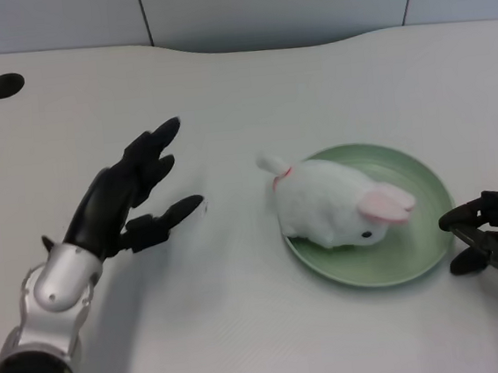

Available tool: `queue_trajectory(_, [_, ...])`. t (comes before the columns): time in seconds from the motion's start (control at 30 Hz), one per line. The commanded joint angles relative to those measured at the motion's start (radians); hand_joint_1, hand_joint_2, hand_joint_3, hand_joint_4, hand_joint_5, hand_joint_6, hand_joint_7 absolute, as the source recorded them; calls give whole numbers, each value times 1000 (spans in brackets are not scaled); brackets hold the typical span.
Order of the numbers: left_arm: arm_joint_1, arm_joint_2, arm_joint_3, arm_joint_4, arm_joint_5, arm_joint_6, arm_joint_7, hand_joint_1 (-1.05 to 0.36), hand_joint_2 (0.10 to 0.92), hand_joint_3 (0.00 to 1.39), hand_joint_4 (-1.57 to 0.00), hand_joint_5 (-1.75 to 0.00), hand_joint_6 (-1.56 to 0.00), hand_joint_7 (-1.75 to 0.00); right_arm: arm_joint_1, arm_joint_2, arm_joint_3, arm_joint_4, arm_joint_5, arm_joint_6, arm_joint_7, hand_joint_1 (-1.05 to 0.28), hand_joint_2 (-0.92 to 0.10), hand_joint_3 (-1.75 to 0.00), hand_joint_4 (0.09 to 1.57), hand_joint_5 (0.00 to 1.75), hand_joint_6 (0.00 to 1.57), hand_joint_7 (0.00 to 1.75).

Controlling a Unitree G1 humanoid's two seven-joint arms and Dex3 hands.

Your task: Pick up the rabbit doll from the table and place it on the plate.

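From the head view, which is the only view I have, I see the rabbit doll [334, 203] lying on the green plate [429, 222]. Most of its white body is on the plate. Its little tail end sticks out over the left rim, above the white worktop [222, 92]. Its pink ear points to the right. My left hand [129, 201] is well apart from the doll, out to the left over the worktop. Its black fingers [160, 135] are spread wide and there is nothing in them. It does not touch the doll or the plate. I think the putting-down step is done, because the doll sits on the plate and the hand is empty. So the job looks almost over to me. For the next move, I would only need to bring the left arm to a rest spot near my side, away from the plate. I would take care not to swing it toward the doll, since a bump could push the doll off the rim.
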Motion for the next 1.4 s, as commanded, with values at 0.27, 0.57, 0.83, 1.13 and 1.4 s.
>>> queue_trajectory(0.27, [267,40,128,-244,-193,155,-135,-548,921,560,-524,-1323,-817,-110,19,-30,-5,-23,-7,13,-9,-836,-921,-37,944,911,859,841])
queue_trajectory(0.57, [398,35,142,-389,-240,274,-196,-513,921,558,-592,-1746,-390,-1589,4,-43,-14,2,1,10,-3,-832,-921,-47,934,926,831,882])
queue_trajectory(0.83, [376,20,137,-320,-228,242,-199,-473,921,516,-686,-1746,-396,-1746,-55,-55,-31,145,16,-59,1,-811,-918,-44,910,974,833,891])
queue_trajectory(1.13, [311,11,160,-232,-229,243,-172,-473,921,484,-651,-1746,-370,-1746,-128,-50,-69,285,49,-95,16,-786,-920,-36,951,928,882,823])
queue_trajectory(1.4, [300,16,164,-205,-230,241,-194,-488,921,467,-676,-1746,-392,-1746,-148,-59,-63,339,28,-141,9,-783,-921,-74,977,922,895,798])
